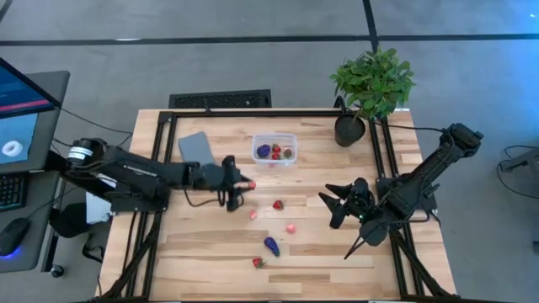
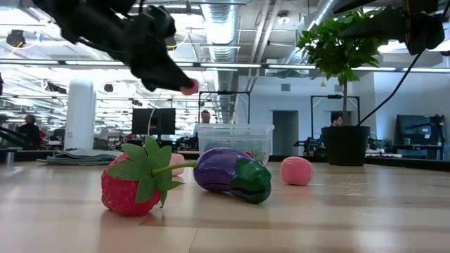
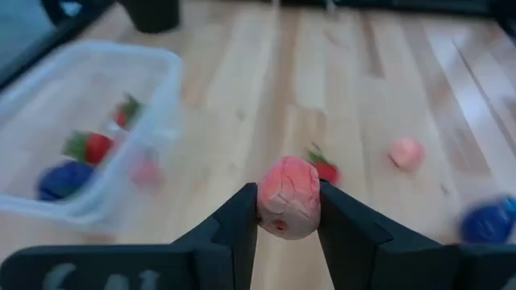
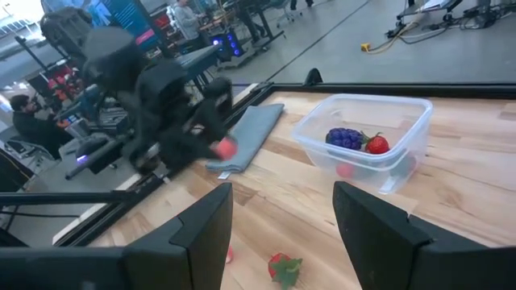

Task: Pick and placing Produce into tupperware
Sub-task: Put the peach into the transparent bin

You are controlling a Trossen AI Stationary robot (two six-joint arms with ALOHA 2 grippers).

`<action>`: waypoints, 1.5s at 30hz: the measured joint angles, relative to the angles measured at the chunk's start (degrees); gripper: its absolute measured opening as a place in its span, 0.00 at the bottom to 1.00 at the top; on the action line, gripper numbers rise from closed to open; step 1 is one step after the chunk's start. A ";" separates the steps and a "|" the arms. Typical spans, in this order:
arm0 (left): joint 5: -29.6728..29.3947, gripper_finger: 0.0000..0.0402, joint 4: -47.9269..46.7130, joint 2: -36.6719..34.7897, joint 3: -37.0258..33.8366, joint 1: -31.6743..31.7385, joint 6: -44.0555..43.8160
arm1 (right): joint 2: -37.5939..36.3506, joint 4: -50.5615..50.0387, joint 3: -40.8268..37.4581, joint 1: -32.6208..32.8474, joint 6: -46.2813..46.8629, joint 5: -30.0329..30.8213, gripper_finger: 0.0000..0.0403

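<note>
Your left claw [image 3: 288,211] is clamped on a pale pink piece [image 3: 288,208], held above the bench [image 1: 210,244] just short of the tupperware [image 1: 274,150]; carry it fully over the rim before releasing. Right claw [image 1: 337,204] waits with fingers apart

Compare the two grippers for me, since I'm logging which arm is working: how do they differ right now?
The left gripper is shut on a pale pink piece; the right gripper stands open and holds nothing. The left gripper hangs above the table near the tupperware, while the right gripper waits farther off, on the table's right side. Both are dark, two-fingered, and off the tabletop.
</note>
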 joint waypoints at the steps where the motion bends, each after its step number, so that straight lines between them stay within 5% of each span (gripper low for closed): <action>1: 1.29 0.26 1.02 0.00 0.00 1.87 0.36 | 0.00 -0.01 0.00 0.00 0.02 0.00 0.59; 9: 8.10 0.26 5.55 0.05 0.33 14.73 2.60 | 0.00 -0.37 0.00 0.00 0.02 0.00 0.59; 17: 12.58 0.26 5.97 5.33 5.72 21.17 5.05 | -0.01 -1.13 0.00 -0.74 0.04 0.17 0.59; 31: 15.57 0.26 0.59 26.69 22.95 23.84 5.16 | -0.07 -0.63 0.00 0.50 0.11 0.20 0.59; 45: 14.37 0.33 -5.42 28.22 26.34 24.20 5.46 | -0.07 -1.13 0.00 2.04 0.07 0.24 0.59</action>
